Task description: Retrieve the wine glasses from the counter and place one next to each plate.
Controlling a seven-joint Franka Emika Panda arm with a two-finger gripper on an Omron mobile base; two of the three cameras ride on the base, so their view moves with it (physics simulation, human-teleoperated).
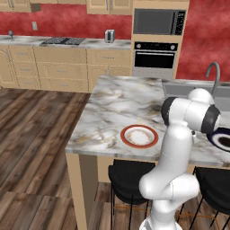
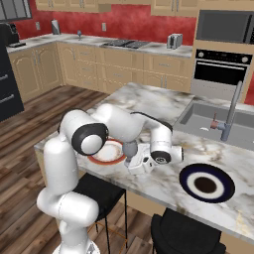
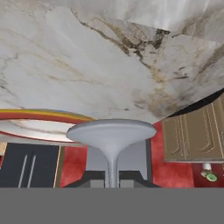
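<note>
- Big white marble island top (image 2: 163,106) with grey and brown veins, sink at its far side, black stools below.
- White robot arm bent low over the near side of that island, hand down by the top.
- Round dark navy plate with a white ring (image 2: 206,182) lying flat near the island's front edge, well apart from the other plate.
- Round white plate with an orange-red rim (image 1: 139,136) lying flat on the marble, just beside the hand.
- Small grey-blue opaque wine glass (image 2: 131,149) held between the two plates, close to the orange-rimmed one; foot and thin stem plain in the hand view (image 3: 111,133).
- Gripper (image 3: 112,180) pinched tight on the thin stem, fingers close together.
- Cannot tell whether the foot rests on the marble yet.
- Probably light, stiff and slippery, and easy to break, above all at the stem.
- Best hold likely low on the stem, gentle squeeze, kept straight up, set down softly.
- Tall and thin, so could tip over if let go crooked.
</note>
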